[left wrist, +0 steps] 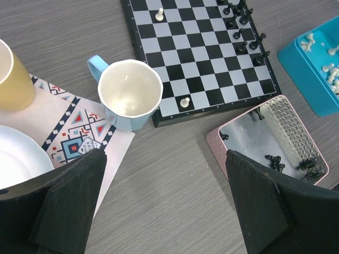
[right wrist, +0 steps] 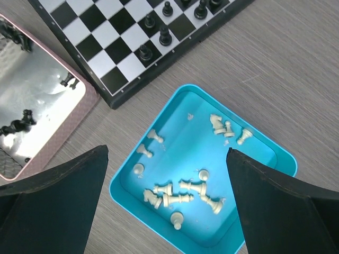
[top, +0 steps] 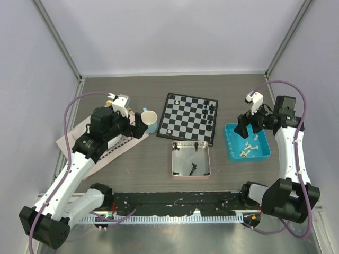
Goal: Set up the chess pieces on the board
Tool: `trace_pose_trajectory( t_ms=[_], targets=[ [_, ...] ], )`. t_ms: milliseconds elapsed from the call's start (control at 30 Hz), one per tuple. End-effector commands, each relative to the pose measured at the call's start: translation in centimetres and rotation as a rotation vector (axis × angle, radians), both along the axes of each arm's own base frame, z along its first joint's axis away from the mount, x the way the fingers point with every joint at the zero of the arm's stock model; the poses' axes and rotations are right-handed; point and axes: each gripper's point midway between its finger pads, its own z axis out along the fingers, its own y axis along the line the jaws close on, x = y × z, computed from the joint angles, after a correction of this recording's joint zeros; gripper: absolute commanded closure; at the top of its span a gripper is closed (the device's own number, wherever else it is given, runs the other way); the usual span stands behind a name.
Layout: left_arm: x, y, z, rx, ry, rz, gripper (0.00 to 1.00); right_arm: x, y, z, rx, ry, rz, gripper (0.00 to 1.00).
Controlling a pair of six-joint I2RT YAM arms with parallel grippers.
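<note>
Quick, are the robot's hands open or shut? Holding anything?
Left gripper: open, holding nothing.
Right gripper: open, holding nothing.

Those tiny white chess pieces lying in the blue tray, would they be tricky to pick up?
Probably light: the small off-white plastic chess pieces look tiny in the blue plastic tray. Most lie on their sides, so a nudge would likely roll them. Several lie clustered and touching, so grabbing one may disturb its neighbours.
</note>
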Motion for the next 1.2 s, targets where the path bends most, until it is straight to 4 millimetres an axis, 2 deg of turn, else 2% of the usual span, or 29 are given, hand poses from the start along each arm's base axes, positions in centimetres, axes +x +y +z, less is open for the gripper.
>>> trace_pose_trajectory(
  t_ms=[0, 133, 267, 400, 533, 667, 800, 1167],
  targets=[
    [0.1, -0.9, 0.8, -0.011, -0.070, -0.068, 0.00, 0.0, -1.4, -0.5, -0.104, 0.005, 0.000, 0.01],
    [-0.6, -1.6, 0.6, -0.025, -0.075, -0.125, 0.01, -0.4, -3.0, -1.8, -0.177, 0.064, -0.043, 0.02],
    [-0.8, -1.4, 1.2, -0.032, -0.106, -0.123, 0.01, -1.1, -3.8, -4.2, -0.191, 0.160, -0.082, 0.08],
    [-0.7, -0.9, 1.3, -0.026, -0.123, -0.094, 0.00, -0.1, -5.2, -6.0, -0.194, 0.211, -0.202, 0.21],
    [-0.4, -0.5, 1.2, -0.011, -0.131, -0.071, 0.00, 0.8, -5.6, -7.6, -0.175, 0.250, -0.247, 0.31],
    [-0.3, -0.2, 0.8, 0.010, -0.124, -0.063, 0.00, 0.7, -6.5, -10.1, -0.217, 0.328, -0.263, 0.40],
    [-0.1, -0.1, 0.3, 0.027, -0.114, -0.064, 0.00, -0.2, -7.0, -11.4, -0.248, 0.390, -0.259, 0.51],
    [0.0, -0.2, -0.2, 0.036, -0.106, -0.068, 0.00, -0.7, -7.2, -14.4, -0.262, 0.452, -0.262, 0.60]
  ],
)
